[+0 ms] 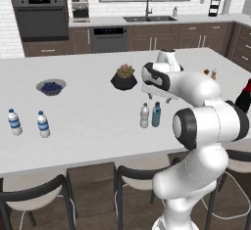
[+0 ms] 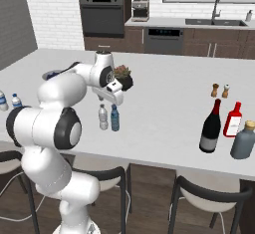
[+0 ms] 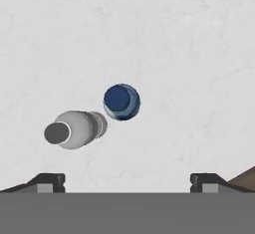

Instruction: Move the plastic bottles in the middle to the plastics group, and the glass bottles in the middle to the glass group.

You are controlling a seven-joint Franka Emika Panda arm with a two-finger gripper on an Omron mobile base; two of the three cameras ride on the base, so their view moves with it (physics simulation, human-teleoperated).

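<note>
Gripper (image 3: 127, 183) is held above the two unlabelled middle bottles, jaws spread to full width, nothing gripped. Seen from straight above in the hand view: teal bottle (image 3: 121, 101) nearly centred, grey bottle (image 3: 74, 129) just beside it, down and to the left.

Step in hand is judged to be the descent onto one plastic bottle, likely the teal one.

To be done well:
- Teal cap should be centred between the fingertips before lowering; it sits slightly left of midline now.
- The two bottles stand almost touching, so one finger must be slid into a tight gap or the wrist rotated so the closing line clears the grey one.
- Grip is best taken on the body below the cap; slim and light, easily tipped by a glancing finger.

Locations: the pair stands mid-counter (image 1: 88, 126) near the front edge, grey bottle (image 1: 144, 115) and teal bottle (image 1: 156, 114). Plastics group (image 1: 28, 123) is well apart on the left. Dark wine bottle (image 2: 211, 127) stands far right, just beside the red bottle (image 2: 233, 120).

View differences: the right base view shows the wine bottle, red bottle and a grey jug (image 2: 244, 140) in full; the left base view cuts that group at its edge. The labelled water bottles are shown clearly in the left base view. Bottle-to-finger alignment is given by the hand view.
</note>
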